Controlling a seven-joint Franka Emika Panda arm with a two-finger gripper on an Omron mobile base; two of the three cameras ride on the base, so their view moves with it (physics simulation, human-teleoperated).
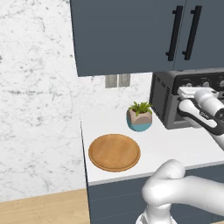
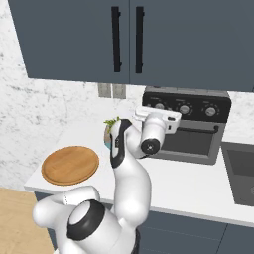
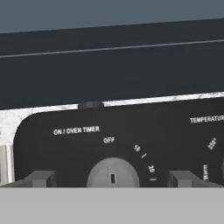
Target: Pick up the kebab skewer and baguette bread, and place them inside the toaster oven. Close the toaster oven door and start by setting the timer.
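Observation:
The toaster oven (image 1: 165, 97) (image 2: 198, 130) stands at the back of the counter, and the toaster oven door (image 2: 191, 142) is upright and shut under its black bar handle. My gripper (image 1: 187, 90) (image 2: 158, 113) (image 3: 113, 178) hovers right in front of the black control strip, open, with nothing held. In the hand view its dark fingertips (image 3: 41, 178) flank the round grey timer knob (image 3: 113, 173), labelled "ON / OVEN TIMER" with "OFF" above it. They stand apart from the knob on both sides. The kebab skewer and the baguette bread are out of view.
A bare round wooden board (image 1: 114, 152) (image 2: 70, 164) lies near the counter's front left. A potted plant (image 1: 140, 116) (image 2: 110, 126) sits just left of the oven. Blue-grey wall cabinets (image 1: 131, 35) hang close above. A sink (image 2: 240, 171) lies right of the oven.

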